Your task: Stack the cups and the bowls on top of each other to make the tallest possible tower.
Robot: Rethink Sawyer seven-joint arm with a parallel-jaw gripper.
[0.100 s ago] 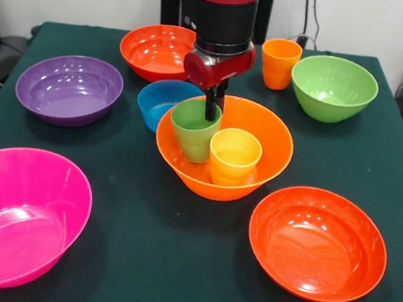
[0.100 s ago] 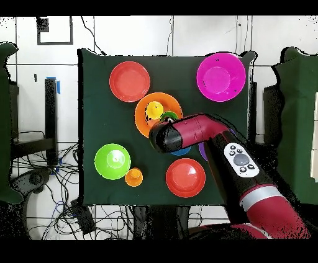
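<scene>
The gripper [image 1: 210, 112] hangs over the light orange bowl [image 1: 275, 141], and its dark jaws reach down, one inside the green cup [image 1: 192, 132] and one outside it; you cannot tell from either view whether they are spread or closed, or whether they pinch the cup's wall. The green cup stands tilted inside that bowl, touching the yellow cup [image 1: 235, 154] beside it. Treat all the cups and bowls as light, stiff, glossy plastic: expect them to slip under a weak pinch and to slide on each other when stacked. Take a cup by its rim, one jaw inside and one outside, above the ridged waist. The orange cup [image 1: 279, 62] stands on the green surface [image 1: 139, 260] beside the lime green bowl [image 1: 334, 89], well apart from the pink bowl [image 1: 14, 218].
</scene>
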